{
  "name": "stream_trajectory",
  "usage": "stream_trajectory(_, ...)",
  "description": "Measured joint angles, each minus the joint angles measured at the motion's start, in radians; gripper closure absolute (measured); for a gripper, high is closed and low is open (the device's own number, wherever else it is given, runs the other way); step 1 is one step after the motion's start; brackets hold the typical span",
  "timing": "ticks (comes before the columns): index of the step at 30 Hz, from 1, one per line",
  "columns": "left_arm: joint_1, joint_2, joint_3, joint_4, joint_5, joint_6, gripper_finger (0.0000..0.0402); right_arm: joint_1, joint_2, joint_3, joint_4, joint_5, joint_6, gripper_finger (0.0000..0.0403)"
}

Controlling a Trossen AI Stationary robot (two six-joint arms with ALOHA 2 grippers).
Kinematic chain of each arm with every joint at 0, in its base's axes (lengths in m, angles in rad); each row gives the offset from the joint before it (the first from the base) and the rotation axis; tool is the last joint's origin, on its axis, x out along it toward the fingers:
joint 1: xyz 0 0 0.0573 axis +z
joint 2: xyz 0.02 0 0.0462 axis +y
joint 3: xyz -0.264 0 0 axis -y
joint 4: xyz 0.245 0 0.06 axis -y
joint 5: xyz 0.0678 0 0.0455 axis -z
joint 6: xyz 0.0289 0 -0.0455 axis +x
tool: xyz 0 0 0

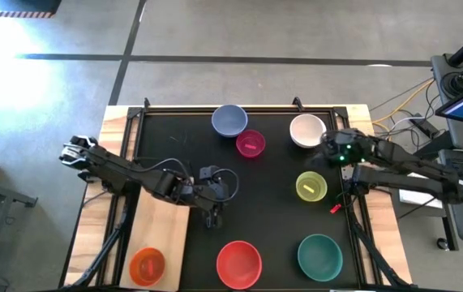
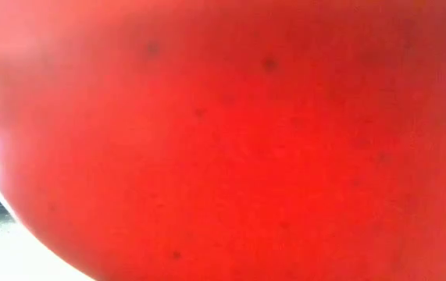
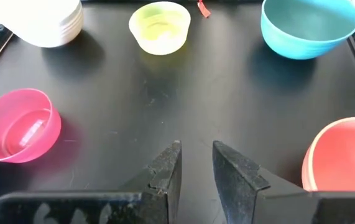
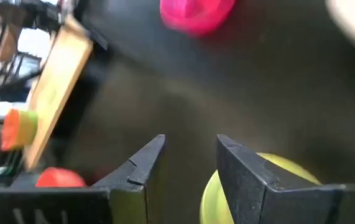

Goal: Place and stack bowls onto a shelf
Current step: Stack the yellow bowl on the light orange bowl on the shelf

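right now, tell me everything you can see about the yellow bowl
The yellow bowl is small, round, translucent yellow-green plastic, standing upright and empty on the black table toward its right side. The white bowl sits beyond it, the teal bowl nearer the front. Nothing touches it; the right gripper is still short of it, near the white bowl, holding nothing.

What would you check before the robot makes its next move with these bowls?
1. Left hand empty, fingers apart: ok.
2. Right hand empty: ok, but not yet above the yellow bowl.
3. Shelf has bare room: ok; only the orange bowl, stacked in a green one, sits on it.
4. Red bowl and teal bowl upright on the table: ok.
5. Low view usable: not ok, filled with red.
6. All eight bowls visible: ok.
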Motion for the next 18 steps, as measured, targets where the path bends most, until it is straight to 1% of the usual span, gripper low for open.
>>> stream_trajectory(2,0.0,-0.004,0.0,-0.003,0.001,0.0,0.0328,0.01,0.041,0.0,-0.001,-0.041,0.039,0.0275)
stream_trajectory(7,-0.001,-0.004,0.0,-0.007,0.008,-0.003,0.0328,0.052,0.124,0.001,-0.007,-0.102,0.125,0.0275)
stream_trajectory(11,-0.003,-0.004,0.0,-0.016,0.009,-0.01,0.0329,0.117,0.181,0.001,-0.011,-0.102,0.198,0.0275)
stream_trajectory(14,-0.005,-0.004,-0.005,-0.018,0.009,-0.011,0.0329,0.18,0.222,0.003,-0.005,-0.1,0.207,0.0275)
stream_trajectory(18,-0.005,-0.004,-0.005,-0.023,0.009,-0.011,0.0329,0.245,0.271,0.011,-0.011,-0.037,0.217,0.0275)
